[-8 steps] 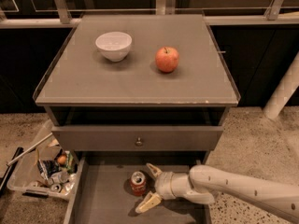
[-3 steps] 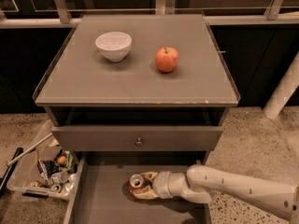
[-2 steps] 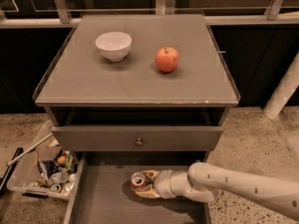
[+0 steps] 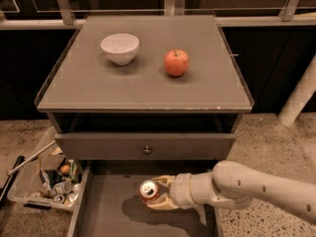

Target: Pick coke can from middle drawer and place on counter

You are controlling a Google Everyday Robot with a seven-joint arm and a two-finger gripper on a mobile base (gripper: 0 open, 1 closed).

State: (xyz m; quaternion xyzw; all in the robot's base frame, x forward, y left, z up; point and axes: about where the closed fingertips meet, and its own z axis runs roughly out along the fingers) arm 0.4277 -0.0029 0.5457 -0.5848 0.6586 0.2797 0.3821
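Observation:
The coke can (image 4: 147, 191), red with a silver top, is held in my gripper (image 4: 157, 197) above the floor of the open middle drawer (image 4: 106, 216). The fingers close around the can from the right, and its shadow falls on the drawer bottom below. My white arm (image 4: 247, 189) reaches in from the right. The counter (image 4: 143, 83) is the wide grey cabinet top above, with a thin raised rim.
A white bowl (image 4: 120, 48) and a red-yellow apple (image 4: 176, 62) stand on the counter. A closed drawer front with a small knob (image 4: 146, 150) sits just above the can. A clear bin of scrap cans (image 4: 47, 181) lies on the floor at left. A white post (image 4: 298, 95) leans at right.
My gripper has closed on the can and raised it off the drawer bottom. The can now sits higher than before.

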